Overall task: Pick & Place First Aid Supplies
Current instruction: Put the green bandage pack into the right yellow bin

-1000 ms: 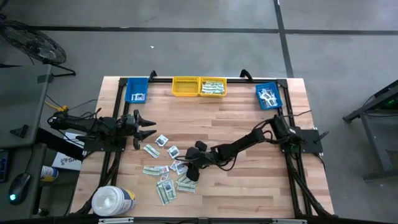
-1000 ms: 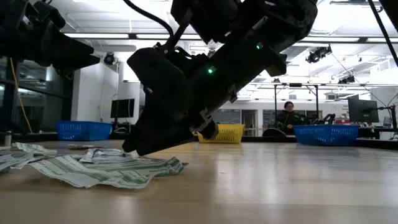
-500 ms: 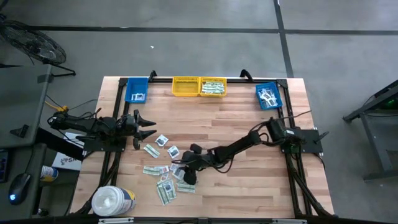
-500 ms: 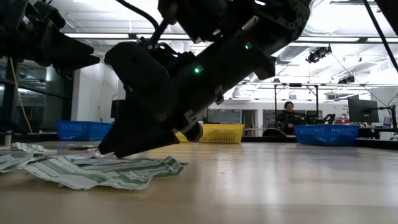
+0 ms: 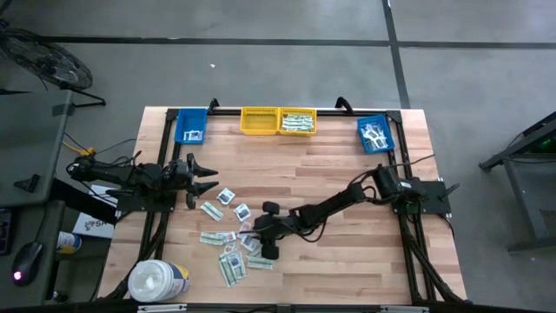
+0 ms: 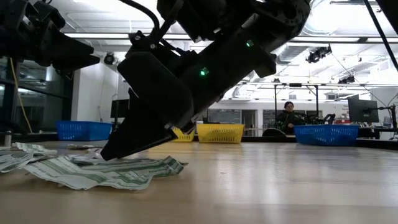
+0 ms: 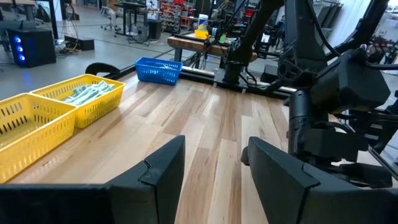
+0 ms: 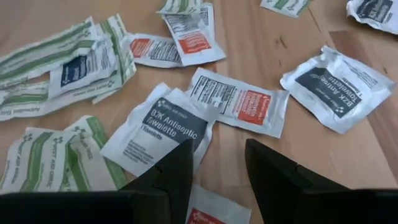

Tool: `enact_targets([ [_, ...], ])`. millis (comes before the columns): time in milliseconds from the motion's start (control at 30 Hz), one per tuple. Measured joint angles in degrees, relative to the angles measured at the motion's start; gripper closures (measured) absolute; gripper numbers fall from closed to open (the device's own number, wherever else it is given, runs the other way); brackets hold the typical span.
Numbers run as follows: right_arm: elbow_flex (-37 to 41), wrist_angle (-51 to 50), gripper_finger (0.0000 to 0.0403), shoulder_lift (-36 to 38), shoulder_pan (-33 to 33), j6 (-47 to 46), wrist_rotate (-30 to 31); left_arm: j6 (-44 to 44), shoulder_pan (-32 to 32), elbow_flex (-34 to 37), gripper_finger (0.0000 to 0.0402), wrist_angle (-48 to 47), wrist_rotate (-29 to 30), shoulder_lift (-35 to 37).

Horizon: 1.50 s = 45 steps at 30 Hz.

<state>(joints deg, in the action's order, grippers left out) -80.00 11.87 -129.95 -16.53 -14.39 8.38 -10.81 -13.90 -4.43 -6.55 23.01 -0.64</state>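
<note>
The first aid supplies (image 5: 233, 236) lie scattered flat near the table's near-left part: pale green-white strips (image 8: 43, 59) and squarish white packets with dark blue (image 8: 158, 130) or red (image 8: 239, 102) marks. In the low view they lie crumpled on the wood (image 6: 102, 171). My right gripper (image 5: 261, 245) reaches across from the right and stands over the pile, open, fingers slanting down (image 8: 217, 171). A dark-blue-marked packet lies just ahead of its fingers. My left gripper (image 5: 207, 178) waits open (image 7: 214, 168) above the table, on the far-left side of the pile. My right gripper's fingertip (image 6: 111, 153) comes slanting down to the level of the packets in the low view. Whether it touches a packet, I cannot tell.
Two yellow bins (image 5: 278, 122) stand at the far edge, one holding green strips. A blue bin sits at each far corner (image 5: 191, 126) (image 5: 375, 133). A big white tub (image 5: 158, 280) stands at the near-left corner. Bare wood lies right of the pile. A person (image 6: 287, 116) sits far behind.
My right gripper has moved slightly toward the table's near edge, still over the packets, and its fingertips have stayed about as low. The packets lie as they did.
</note>
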Motion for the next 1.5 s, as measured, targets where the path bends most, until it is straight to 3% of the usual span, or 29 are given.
enact_targets([
  [100, -1.66, -3.67, 0.0263, 0.27, 0.01, 0.02, -0.22, 0.00, -0.01, 0.00, 0.0224, 0.00, -0.01, 0.00],
  [367, -7.26, -29.12, 0.0263, 5.46, -0.55, -5.43, 0.06, 0.00, 0.01, 0.00, 0.0224, 0.00, -0.01, 0.00],
  [667, -8.67, -43.69, 0.0263, 7.72, -4.20, -33.07, -2.21, 0.00, -0.02, 0.00, 0.0224, 0.00, -0.01, 0.00],
  [833, -8.59, -42.11, 0.0263, 7.78, -5.80, -39.39, -1.52, 0.00, -0.01, 0.00, 0.0224, 0.00, -0.01, 0.00],
  [1167, -1.03, -27.66, 0.0263, 7.88, -5.78, -49.20, -3.61, 0.00, -0.02, 0.00, 0.0224, 0.00, -0.01, 0.00],
  [1500, 0.32, -23.99, 0.0263, 7.72, -5.71, -50.09, -4.86, 0.00, 0.00, 0.00, 0.0224, 0.00, -0.01, 0.00],
])
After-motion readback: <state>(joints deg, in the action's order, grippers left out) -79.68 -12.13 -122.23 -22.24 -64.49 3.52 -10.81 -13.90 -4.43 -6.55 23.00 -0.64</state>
